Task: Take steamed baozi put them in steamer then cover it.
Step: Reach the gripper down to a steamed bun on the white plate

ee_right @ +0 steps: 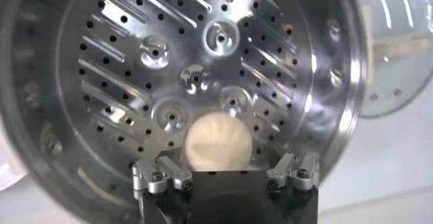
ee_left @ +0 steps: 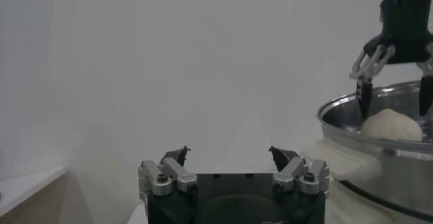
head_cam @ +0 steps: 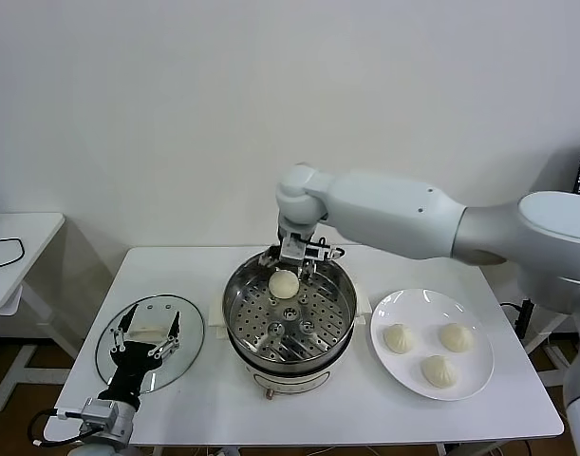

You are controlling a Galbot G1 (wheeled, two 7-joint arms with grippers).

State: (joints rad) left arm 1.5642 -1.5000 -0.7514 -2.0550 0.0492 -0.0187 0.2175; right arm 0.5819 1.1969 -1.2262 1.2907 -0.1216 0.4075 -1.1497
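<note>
The steamer (head_cam: 234,313) stands at the table's middle, its perforated tray (ee_right: 196,76) bare but for one baozi (head_cam: 284,282) lying at the far side. My right gripper (head_cam: 291,271) hangs just above that bun, open, with the fingers (ee_left: 365,97) spread to either side of it. Three more baozi (head_cam: 398,337) sit on the white plate (head_cam: 403,309) at the right. The glass cover (head_cam: 180,328) lies flat on the table at the left. My left gripper (head_cam: 142,332) is open and empty, held well above the height of the cover.
The plate lies close to the steamer's right side and the cover close to its left. A second white table (head_cam: 14,247) stands off to the left. A white wall rises behind the table.
</note>
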